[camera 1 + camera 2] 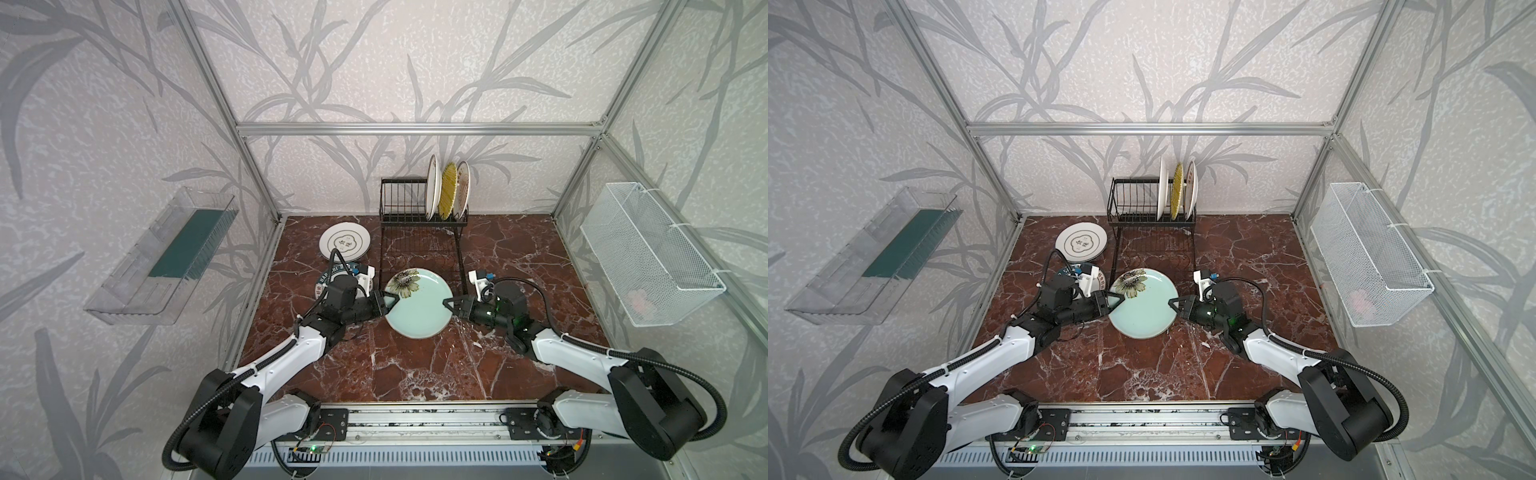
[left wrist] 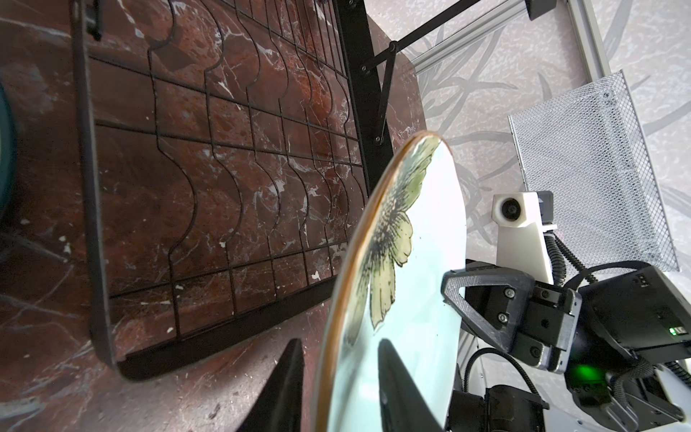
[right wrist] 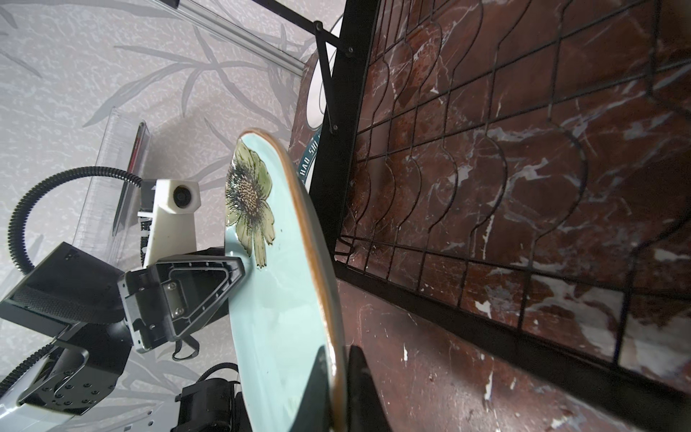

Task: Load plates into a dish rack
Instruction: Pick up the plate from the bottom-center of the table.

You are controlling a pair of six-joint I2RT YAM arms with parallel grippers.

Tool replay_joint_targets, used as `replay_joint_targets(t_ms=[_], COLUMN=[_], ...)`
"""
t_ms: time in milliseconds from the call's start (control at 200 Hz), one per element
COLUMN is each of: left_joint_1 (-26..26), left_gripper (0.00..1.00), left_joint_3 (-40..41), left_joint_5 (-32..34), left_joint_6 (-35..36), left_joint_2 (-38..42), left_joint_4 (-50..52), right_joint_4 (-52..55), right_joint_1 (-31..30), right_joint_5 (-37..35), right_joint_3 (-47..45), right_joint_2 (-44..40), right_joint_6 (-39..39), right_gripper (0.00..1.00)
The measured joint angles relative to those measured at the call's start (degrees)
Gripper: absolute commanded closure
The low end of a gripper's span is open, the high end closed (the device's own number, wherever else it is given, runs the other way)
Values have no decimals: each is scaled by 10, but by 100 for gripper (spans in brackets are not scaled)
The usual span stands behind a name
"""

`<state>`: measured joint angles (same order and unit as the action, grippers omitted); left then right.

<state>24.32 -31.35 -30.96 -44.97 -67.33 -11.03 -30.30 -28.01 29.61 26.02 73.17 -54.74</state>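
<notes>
A pale mint plate (image 1: 417, 307) (image 1: 1142, 307) with a dark flower lies face up between my two grippers, just in front of the black wire dish rack (image 1: 403, 199) (image 1: 1133, 195). My right gripper (image 1: 448, 302) (image 3: 338, 349) is shut on its right rim. My left gripper (image 1: 388, 301) (image 2: 341, 342) straddles the left rim, and a sliver of table shows between the outer finger and the rim. Three plates stand upright in the rack: white (image 1: 433, 187), yellow (image 1: 449, 191) and white (image 1: 462, 189). The emblem plate (image 1: 345, 246) lies flat to the left. A lettered-rim plate (image 1: 326, 276) is partly hidden under my left arm.
The rack's flat grid base (image 2: 224, 168) (image 3: 486, 168) lies on the red marble table right behind the held plate. A clear plastic tray (image 1: 166, 257) hangs on the left wall, a white mesh basket (image 1: 648, 253) on the right wall. Aluminium frame posts stand at the back corners.
</notes>
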Motion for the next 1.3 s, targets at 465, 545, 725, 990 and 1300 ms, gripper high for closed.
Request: replay_joint_targets(t_ms=[465, 545, 725, 990, 1300], left_joint_1=[0, -1, -2, -2, 0], left_gripper=[87, 91, 100, 100, 100], left_joint_3=[-1, -2, -2, 1, 16], left_joint_5=[-6, -6, -6, -6, -4], left_joint_6=[-3, -9, -12, -29, -55], left_joint_2=[1, 2, 5, 14, 16], left_joint_4=[-2, -3, -2, -17, -62], right_joint_4=[-5, -5, -5, -11, -33], right_joint_1=[3, 5, 6, 7, 7], right_joint_5=[0, 2, 3, -1, -6], right_joint_3=[5, 5, 5, 5, 5], right_joint_2=[6, 6, 6, 5, -1], right_joint_6=[3, 3, 2, -3, -11], right_gripper=[100, 100, 100, 84, 68])
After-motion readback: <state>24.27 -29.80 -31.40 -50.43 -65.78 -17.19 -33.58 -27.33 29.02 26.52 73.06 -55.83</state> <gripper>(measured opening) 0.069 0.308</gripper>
